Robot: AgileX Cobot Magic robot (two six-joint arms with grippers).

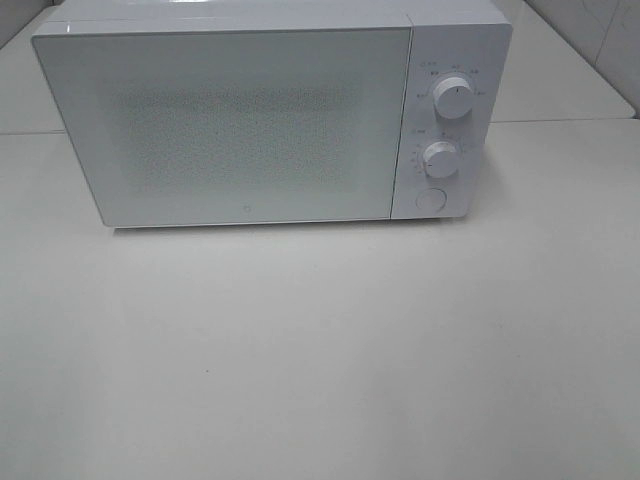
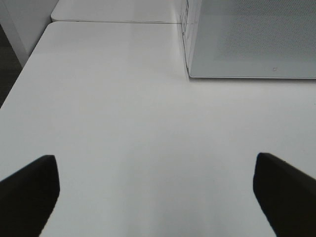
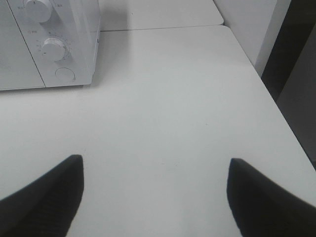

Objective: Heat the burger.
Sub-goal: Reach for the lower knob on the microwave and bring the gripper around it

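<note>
The burger shows in no view; whether it sits behind the shut door cannot be told. The left pincer (image 2: 154, 157) and right pincer (image 3: 155, 159) stand apart, empty, over the matte off-white table (image 1: 320, 350). Beyond them stands the microwave (image 1: 250, 120), a glossy white box with a dotted door panel. Likely step: work the controls at its right. Approach the round lower knob (image 1: 440, 158) squarely with the right pincer; the round button (image 1: 430, 200) sits just below.

left tool (image 2: 155, 165) spread wide and empty, right tool (image 3: 155, 163) parted, empty
</note>
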